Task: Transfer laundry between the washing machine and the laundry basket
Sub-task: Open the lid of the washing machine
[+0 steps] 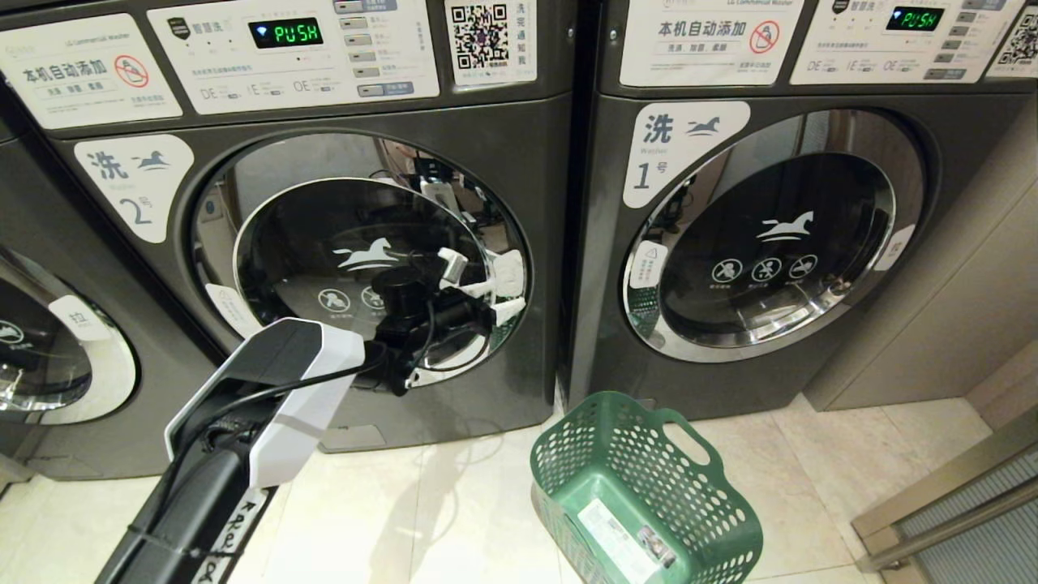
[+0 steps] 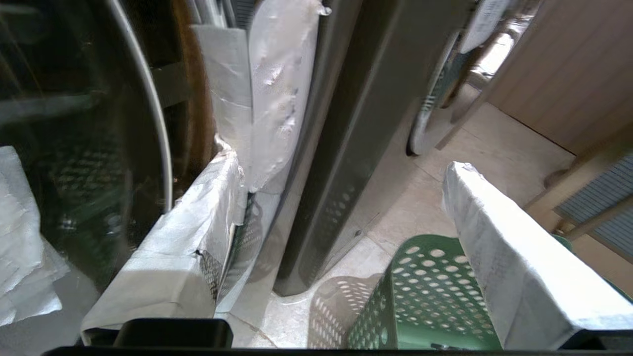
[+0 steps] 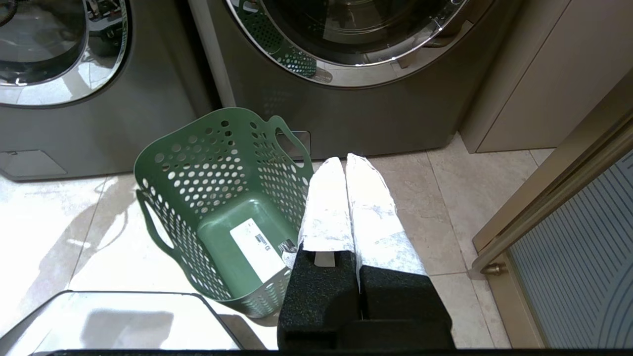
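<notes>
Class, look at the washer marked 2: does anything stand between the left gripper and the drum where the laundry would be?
Yes. The round glass door of the washing machine is closed. The left gripper, open, sits at the door's right edge, outside the drum. No laundry shows, and the green basket is empty.

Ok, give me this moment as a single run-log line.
left pincer: open, at door edge of washing machine | door: shut | right pincer: shut, idle above floor | laundry basket: empty | laundry: not visible
</notes>
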